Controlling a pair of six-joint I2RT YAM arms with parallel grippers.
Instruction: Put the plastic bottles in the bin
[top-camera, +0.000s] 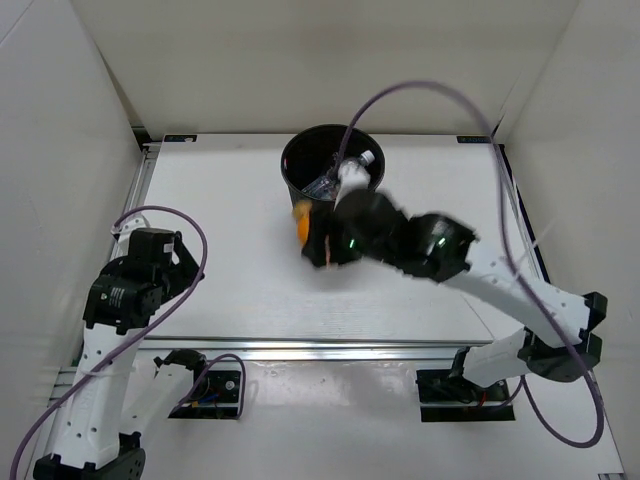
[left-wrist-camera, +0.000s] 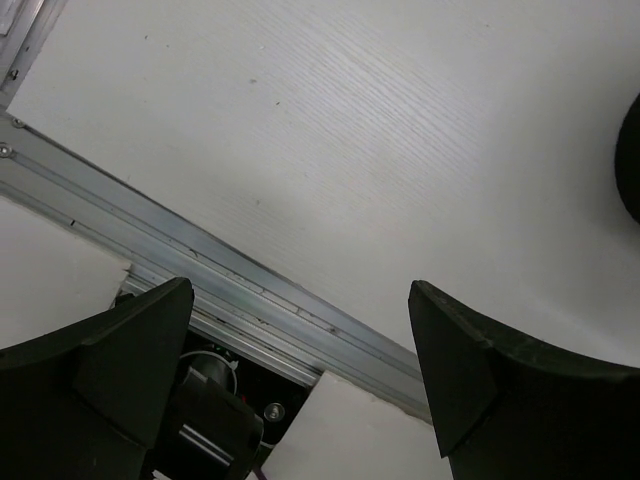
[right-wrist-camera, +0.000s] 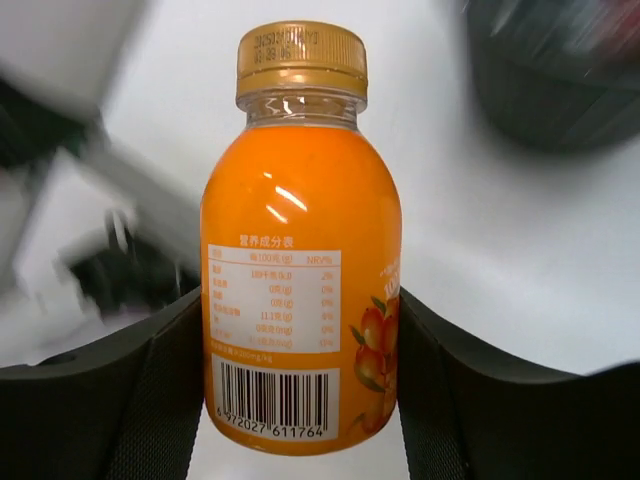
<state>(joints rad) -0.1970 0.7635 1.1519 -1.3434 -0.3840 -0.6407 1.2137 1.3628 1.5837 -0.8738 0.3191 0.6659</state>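
The white table (top-camera: 230, 270) takes up most of the scene, boxed in by white walls (top-camera: 60, 120) on the left, right and far sides. An aluminium rail (left-wrist-camera: 200, 260) runs along its near edge.

The bin (top-camera: 285, 165) stands at the far middle of the table with its mouth open upward. A clear bottle (top-camera: 335, 182) lies inside it, tilted toward the far right.

The right arm (top-camera: 500, 285) reaches from its base at the near right diagonally across the table toward the bin. Its wrist covers the near part of the rim in the top view. A purple cable (top-camera: 430, 88) arches over the far right of the table, above the bin.

The left arm (top-camera: 100, 370) is folded at the near left, well apart from the bin. The left gripper (left-wrist-camera: 300, 300) has its fingers (left-wrist-camera: 120, 360) spread wide over bare tabletop and the rail, with nothing between them. The bin's dark wall shows only at the right edge of its view.

The right gripper (top-camera: 314, 240) is at the near-left side of the bin, pinching the orange bottle (right-wrist-camera: 300, 250). One black finger (right-wrist-camera: 130, 400) presses on each side of the lower body. The bottle points cap-first away from the wrist and has a gold cap (right-wrist-camera: 302, 60). In the top view it overlaps the bin's near-left rim. Whether it is over the opening or just outside it cannot be told.
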